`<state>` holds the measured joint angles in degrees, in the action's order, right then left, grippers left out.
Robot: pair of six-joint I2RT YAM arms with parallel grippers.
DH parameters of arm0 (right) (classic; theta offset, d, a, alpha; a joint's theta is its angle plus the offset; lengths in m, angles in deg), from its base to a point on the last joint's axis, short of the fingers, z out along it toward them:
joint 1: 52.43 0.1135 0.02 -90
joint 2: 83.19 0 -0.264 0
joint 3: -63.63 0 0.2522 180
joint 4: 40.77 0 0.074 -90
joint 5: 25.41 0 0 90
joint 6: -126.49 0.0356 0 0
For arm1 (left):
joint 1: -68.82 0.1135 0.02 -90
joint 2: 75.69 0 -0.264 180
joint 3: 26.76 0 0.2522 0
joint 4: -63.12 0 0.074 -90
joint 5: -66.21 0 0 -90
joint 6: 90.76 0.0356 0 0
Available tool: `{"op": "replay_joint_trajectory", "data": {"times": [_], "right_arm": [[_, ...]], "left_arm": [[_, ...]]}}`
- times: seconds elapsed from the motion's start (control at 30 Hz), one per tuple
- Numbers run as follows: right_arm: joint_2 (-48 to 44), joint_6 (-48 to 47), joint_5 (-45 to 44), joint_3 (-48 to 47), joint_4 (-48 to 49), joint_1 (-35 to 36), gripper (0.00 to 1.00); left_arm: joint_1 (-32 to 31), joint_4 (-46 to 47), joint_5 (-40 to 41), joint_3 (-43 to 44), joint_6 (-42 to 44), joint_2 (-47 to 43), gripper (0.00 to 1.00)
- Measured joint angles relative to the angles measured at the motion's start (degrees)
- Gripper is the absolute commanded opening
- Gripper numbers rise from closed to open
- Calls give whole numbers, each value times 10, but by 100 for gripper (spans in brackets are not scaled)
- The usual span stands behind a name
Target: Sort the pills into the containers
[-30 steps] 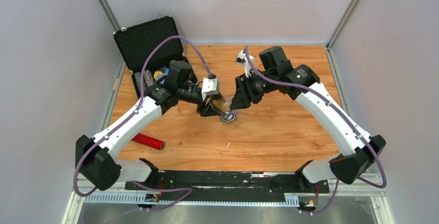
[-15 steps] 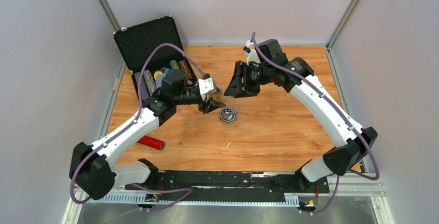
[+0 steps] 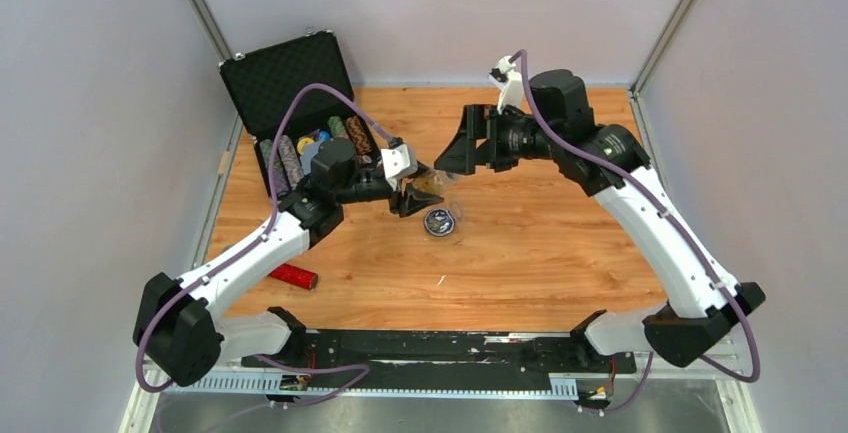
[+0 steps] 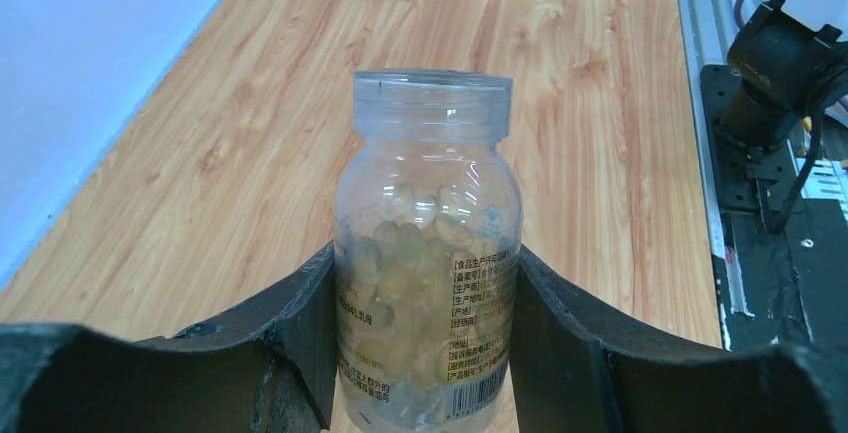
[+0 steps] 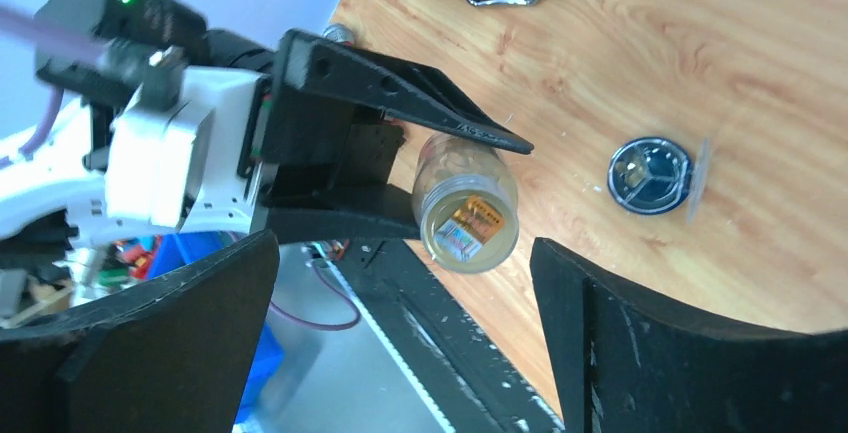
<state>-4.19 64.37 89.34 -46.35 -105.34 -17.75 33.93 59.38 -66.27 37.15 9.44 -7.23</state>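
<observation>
My left claw is clamped on a clear pill bottle, one finger on each side. The bottle has no cap and is roughly half full of pale pills. It hangs just left of the dish and a little beyond it. The dish sits flat on the table, and its dark dividers show in the right wrist view. A clear, blurred disc is just beside the dish. My right claw is spread wide with nothing in it, raised beyond the dish. The open black case lies far left of the dish.
</observation>
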Motion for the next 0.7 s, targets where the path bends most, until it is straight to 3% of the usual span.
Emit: {"op": "replay_joint_trajectory", "data": {"times": [0.33, 0.4, 0.53, 0.7], "right_arm": [[-49, -183, 58, 33, -9, -2, 91], [-47, -204, 66, 33, -22, -2, 85], [-41, -223, 67, 33, -34, -2, 63], [-31, -219, 68, 33, -34, -2, 58]], "left_arm": [[0, -48, -97, 54, 2, 35, 0], [0, -65, -120, 73, 5, 48, 0], [0, -82, -146, 83, 7, 57, 0], [0, -91, -160, 83, 11, 67, 0]]}}
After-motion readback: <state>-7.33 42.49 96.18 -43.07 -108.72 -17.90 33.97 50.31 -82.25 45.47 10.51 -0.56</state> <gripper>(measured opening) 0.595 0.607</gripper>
